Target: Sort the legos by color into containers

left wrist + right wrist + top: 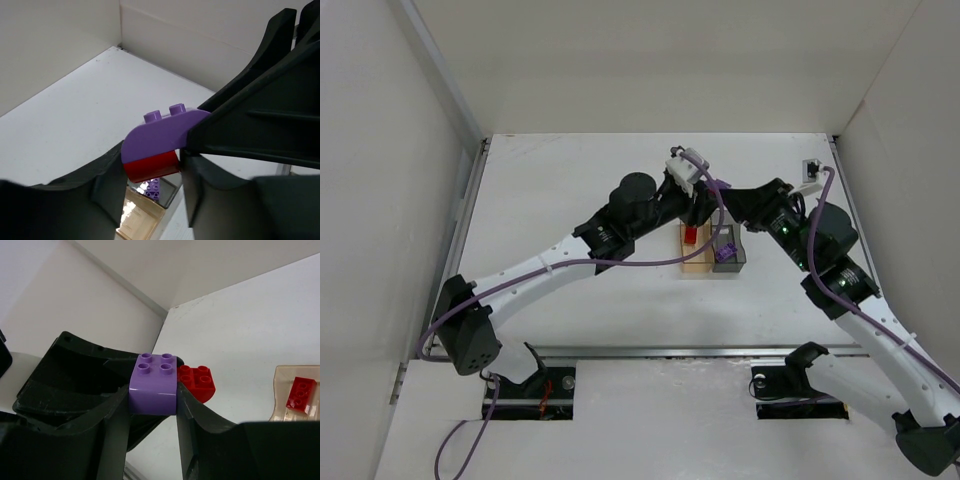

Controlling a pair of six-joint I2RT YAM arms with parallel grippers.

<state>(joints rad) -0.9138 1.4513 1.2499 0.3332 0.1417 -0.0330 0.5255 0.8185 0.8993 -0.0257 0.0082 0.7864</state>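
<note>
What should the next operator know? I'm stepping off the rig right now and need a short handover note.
Left gripper: shut on the held red brick, up above the containers.
Right gripper: shut on the held purple brick, which sits right against the red one; the two look joined.
Containers: amber container and grey container stand side by side, mid-table.
Done: a sorted red brick lies in the amber one and a sorted purple brick in the grey one.
Left: probably pull the held pair apart, then drop red into amber and purple into grey.
</note>
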